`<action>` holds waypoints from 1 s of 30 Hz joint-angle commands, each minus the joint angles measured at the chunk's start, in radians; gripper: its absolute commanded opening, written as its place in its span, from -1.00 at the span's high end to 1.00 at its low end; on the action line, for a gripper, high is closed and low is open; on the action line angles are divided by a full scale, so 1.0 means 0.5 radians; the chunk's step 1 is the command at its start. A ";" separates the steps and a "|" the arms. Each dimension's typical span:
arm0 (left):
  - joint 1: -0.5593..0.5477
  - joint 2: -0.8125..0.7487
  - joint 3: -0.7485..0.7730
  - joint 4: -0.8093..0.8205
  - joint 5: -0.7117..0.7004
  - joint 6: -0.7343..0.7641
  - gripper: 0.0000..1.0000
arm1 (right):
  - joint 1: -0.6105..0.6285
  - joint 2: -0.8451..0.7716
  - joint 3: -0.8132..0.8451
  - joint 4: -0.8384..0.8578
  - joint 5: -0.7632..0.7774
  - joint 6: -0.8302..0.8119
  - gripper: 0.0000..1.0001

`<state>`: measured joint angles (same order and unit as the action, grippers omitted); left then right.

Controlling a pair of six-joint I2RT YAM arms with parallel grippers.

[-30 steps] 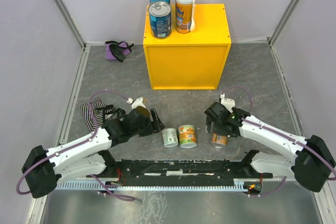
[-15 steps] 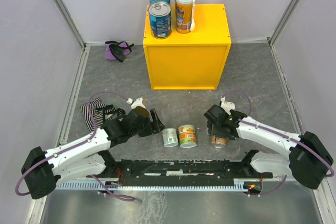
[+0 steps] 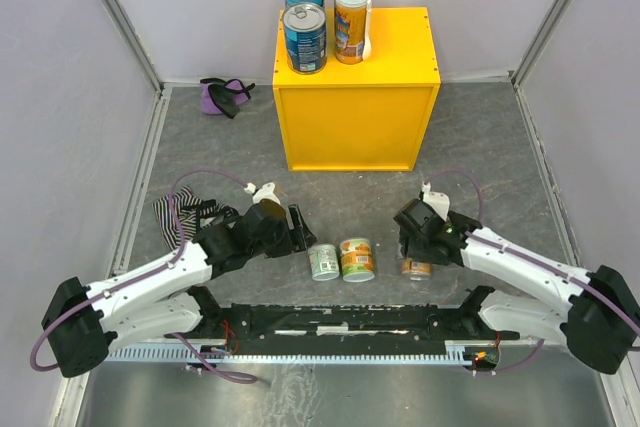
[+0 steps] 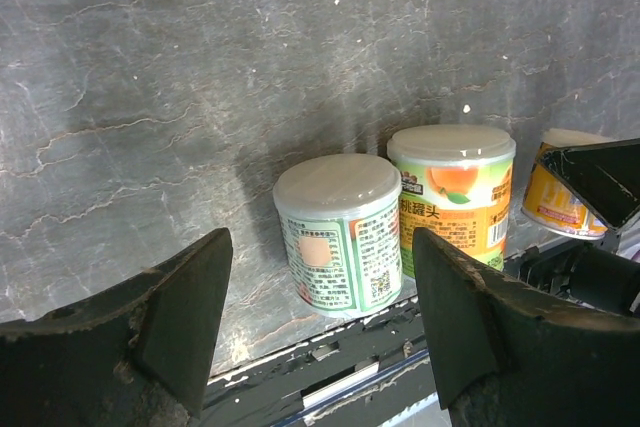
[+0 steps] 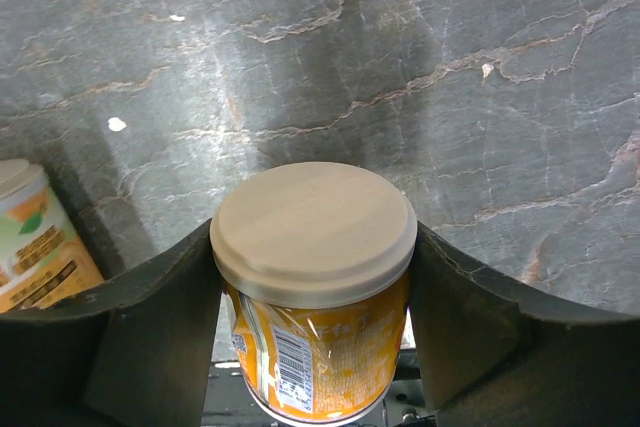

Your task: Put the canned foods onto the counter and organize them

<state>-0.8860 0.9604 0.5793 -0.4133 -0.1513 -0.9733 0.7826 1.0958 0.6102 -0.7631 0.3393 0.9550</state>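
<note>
Flanking the orange can [image 5: 312,292], only the wrist view shows the right hand [image 5: 312,337].

Over the last second the right gripper [image 3: 419,252], at lower right of the top view, slid slightly toward the lower right of the frame and settled lower over the short orange-labelled can with the pale lid [image 3: 417,268]. Its 2 black fingers [image 5: 155,332] drew in from a wide stance until they pressed against both sides of that can [image 5: 313,332]. The right arm's white forearm [image 3: 520,267] shifted a little lower in the frame. The left gripper [image 3: 297,230], left of centre, crept slightly to the right and upward, nearer the pale-green-labelled short can [image 3: 323,261].
</note>
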 commanded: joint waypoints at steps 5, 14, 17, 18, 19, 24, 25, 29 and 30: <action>-0.007 -0.059 0.084 0.087 -0.038 0.101 -0.59 | 0.014 -0.348 0.222 0.001 -0.046 -0.210 0.97; -0.006 -0.117 0.057 0.113 -0.075 0.081 -0.59 | 0.085 -0.531 0.448 0.014 -0.022 -0.456 0.97; -0.007 -0.146 0.035 0.124 -0.091 0.057 -0.58 | 0.090 -0.514 0.592 -0.006 0.002 -0.556 0.97; -0.006 -0.155 0.025 0.133 -0.091 0.048 -0.58 | 0.089 -0.498 0.652 -0.012 0.012 -0.587 0.97; -0.005 -0.161 0.018 0.140 -0.092 0.038 -0.59 | 0.088 -0.482 0.702 -0.014 0.019 -0.615 0.98; -0.007 -0.170 0.014 0.146 -0.090 0.025 -0.58 | 0.089 -0.367 0.992 0.026 0.087 -0.768 0.97; -0.005 -0.173 0.011 0.144 -0.089 0.024 -0.58 | 0.087 -0.327 1.065 0.031 0.101 -0.804 0.97; -0.007 -0.206 0.002 0.125 -0.092 0.012 -0.58 | 0.088 -0.175 1.373 0.087 0.170 -0.932 0.98; -0.006 -0.222 -0.001 0.115 -0.093 0.008 -0.58 | 0.088 -0.137 1.442 0.104 0.193 -0.969 0.98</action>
<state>-0.8860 0.8833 0.5861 -0.3866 -0.1776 -0.9642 0.8230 0.9852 1.1687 -0.8177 0.3668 0.5678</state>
